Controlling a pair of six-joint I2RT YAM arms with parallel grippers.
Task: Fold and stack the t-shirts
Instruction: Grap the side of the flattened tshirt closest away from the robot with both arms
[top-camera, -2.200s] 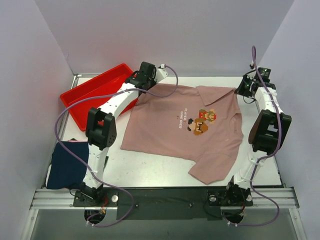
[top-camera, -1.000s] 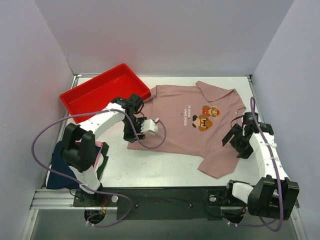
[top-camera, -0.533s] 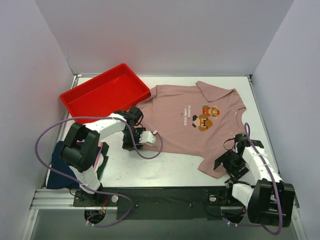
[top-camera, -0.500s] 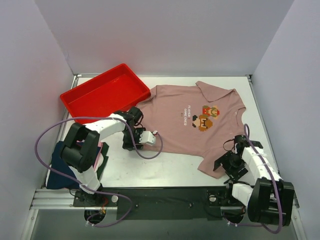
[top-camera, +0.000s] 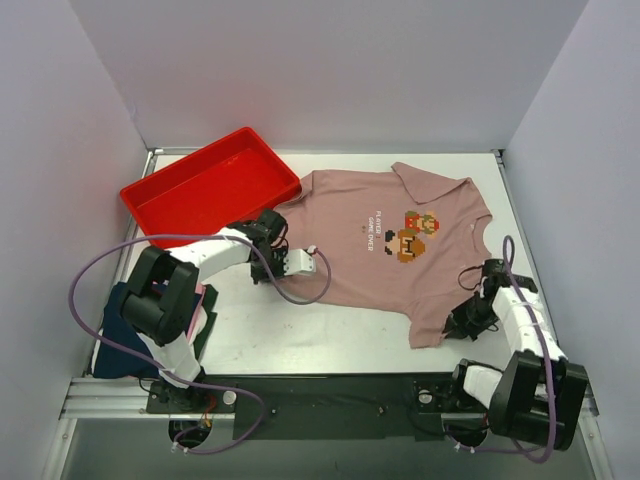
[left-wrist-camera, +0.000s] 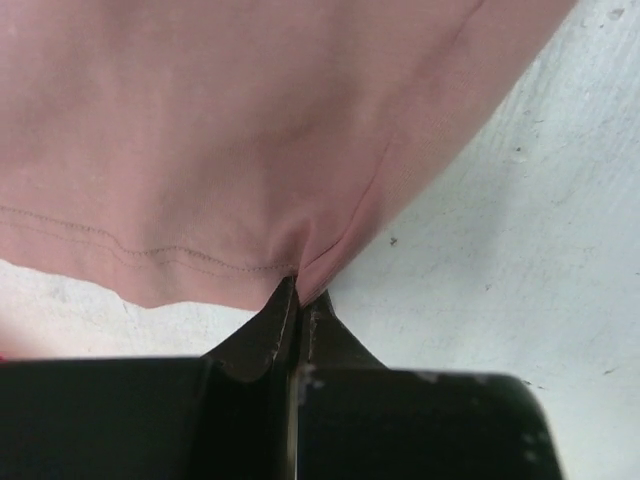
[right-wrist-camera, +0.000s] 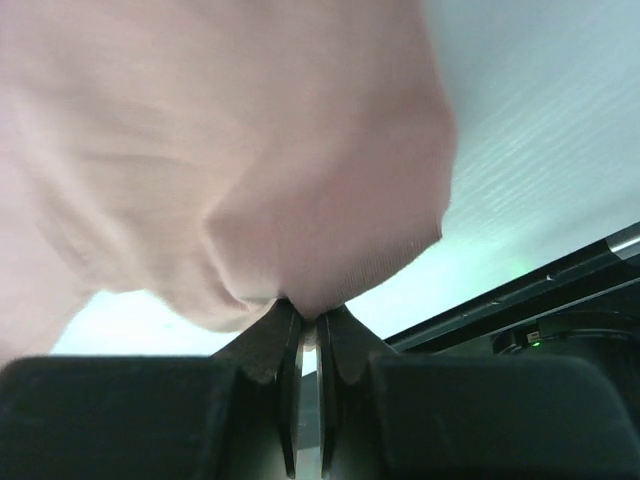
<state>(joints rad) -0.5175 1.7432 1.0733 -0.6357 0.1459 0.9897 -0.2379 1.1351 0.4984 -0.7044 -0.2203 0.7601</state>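
White table (top-camera: 300, 340), and both arms had just clamped down. The left gripper (left-wrist-camera: 300, 300) snapped shut on the pink shirt (top-camera: 380, 250) at its hem corner, and the right gripper (right-wrist-camera: 308, 318) pinched the near right corner. So a fold looked ready. The navy shirt (top-camera: 125, 320) lay far left and the red tray (top-camera: 205, 185) sat just beside the pink cloth.

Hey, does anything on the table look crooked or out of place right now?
The pink t-shirt lies askew, its print sideways to the arms, and its near corners are puckered where the left gripper and right gripper pinch them. The navy t-shirt sits at the near-left edge of the table.
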